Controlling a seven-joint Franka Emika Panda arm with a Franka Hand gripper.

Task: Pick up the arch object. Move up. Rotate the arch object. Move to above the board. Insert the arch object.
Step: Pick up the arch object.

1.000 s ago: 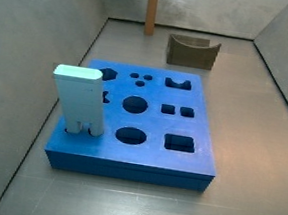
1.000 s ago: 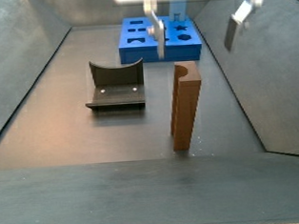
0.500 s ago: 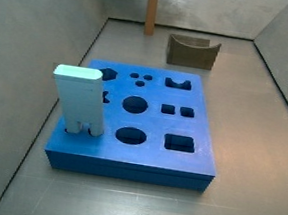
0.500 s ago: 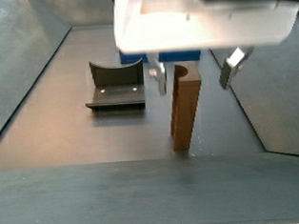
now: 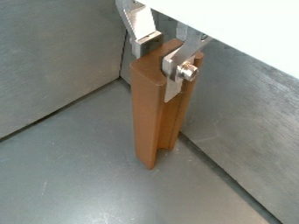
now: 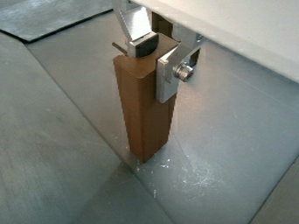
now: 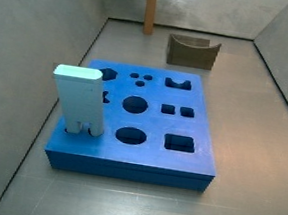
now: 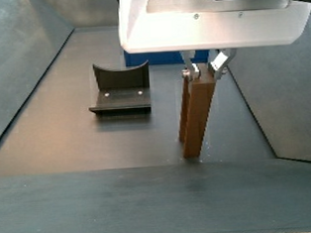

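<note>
The arch object (image 5: pixel 158 109) is showing plain matt orange-brown faces in both wrist views (image 6: pixel 142 109), smooth like moulded plastic, with no shine along its edges. The gripper (image 5: pixel 163 54) is sitting at the top of the arch object, its fingers (image 6: pixel 170 72) looking like flat brushed silver metal with a screw head, catching a dull gleam. The floor (image 6: pixel 222 149) is looking like grey sheet metal, faintly scuffed and softly reflecting. In a side view the board (image 7: pixel 135 144) is appearing as bright-blue matt plastic, the pale blue post (image 7: pixel 77 95) likewise matt, and the dark olive block (image 7: pixel 191 52) dull and unpolished.
</note>
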